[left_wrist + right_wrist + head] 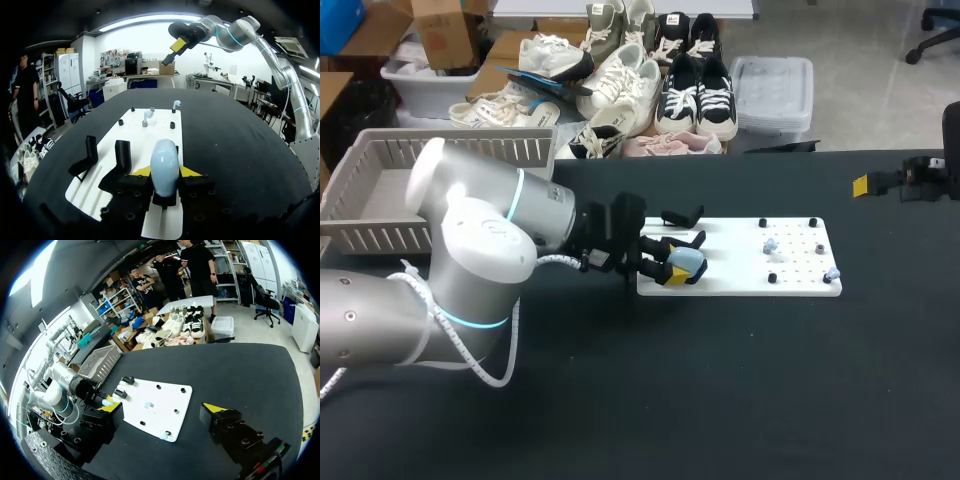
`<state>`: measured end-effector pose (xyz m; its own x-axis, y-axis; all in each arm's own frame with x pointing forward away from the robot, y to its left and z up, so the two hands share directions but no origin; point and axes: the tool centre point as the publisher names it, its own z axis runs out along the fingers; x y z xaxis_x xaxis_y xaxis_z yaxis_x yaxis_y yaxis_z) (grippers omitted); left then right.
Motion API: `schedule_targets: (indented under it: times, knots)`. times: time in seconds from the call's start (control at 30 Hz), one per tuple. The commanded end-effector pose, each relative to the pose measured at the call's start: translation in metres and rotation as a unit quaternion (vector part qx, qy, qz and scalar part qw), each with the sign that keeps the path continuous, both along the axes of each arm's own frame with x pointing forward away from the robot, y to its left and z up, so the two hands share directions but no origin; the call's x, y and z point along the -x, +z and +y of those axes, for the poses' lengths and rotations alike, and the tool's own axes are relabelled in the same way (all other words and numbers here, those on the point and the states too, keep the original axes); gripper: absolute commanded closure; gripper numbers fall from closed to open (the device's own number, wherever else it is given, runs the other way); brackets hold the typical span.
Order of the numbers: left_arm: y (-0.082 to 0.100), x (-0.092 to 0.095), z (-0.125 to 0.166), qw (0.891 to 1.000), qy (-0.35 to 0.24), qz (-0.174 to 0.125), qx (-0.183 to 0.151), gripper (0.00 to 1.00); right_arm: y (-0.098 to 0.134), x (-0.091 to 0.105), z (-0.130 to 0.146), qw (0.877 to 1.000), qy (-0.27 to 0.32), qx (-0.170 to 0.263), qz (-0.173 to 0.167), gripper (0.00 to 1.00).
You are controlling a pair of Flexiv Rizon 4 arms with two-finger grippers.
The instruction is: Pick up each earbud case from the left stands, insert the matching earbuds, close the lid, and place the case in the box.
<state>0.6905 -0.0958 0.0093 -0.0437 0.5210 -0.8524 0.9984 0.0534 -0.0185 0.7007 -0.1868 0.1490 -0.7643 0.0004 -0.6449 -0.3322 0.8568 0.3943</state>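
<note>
The left jaws are closed on the pale blue earbud case (pixel 165 167), one yellow tip at each side, at the nine o'clock end of the white board (pixel 790 285). The right jaws stand wide apart and empty. You should probably lift the case straight up, clear of the neighbouring black stand (pixel 122 156). Then carry it toward the earbuds (pixel 771 244) at three o'clock. The box (pixel 380 190) waits at ten o'clock.

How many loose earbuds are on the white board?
2. The first earbud stands among the black pegs on the white board; the second earbud sits at the board's near right corner. More could be hidden inside the blue case held by the left gripper.
</note>
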Motion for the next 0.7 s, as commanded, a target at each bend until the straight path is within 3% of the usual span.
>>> schedule_targets:
  times: [0.03,0.13,0.3,0.7]
  knots:
    - [0.000,-0.001,-0.001,1.000,-0.001,0.000,0.001,0.74,0.000,-0.001,-0.001,1.000,0.002,-0.001,0.001,0.00]
    - [0.000,0.000,-0.001,1.000,-0.002,0.000,0.000,0.80,0.000,-0.001,-0.001,1.000,0.002,-0.001,0.001,0.00]
    - [0.003,0.002,-0.001,1.000,-0.001,-0.001,0.002,1.00,0.000,-0.001,-0.001,1.000,0.002,-0.001,0.001,0.00]
    - [0.024,0.002,0.005,1.000,0.019,-0.002,0.001,1.00,0.000,-0.001,-0.001,1.000,0.002,-0.001,0.001,0.00]
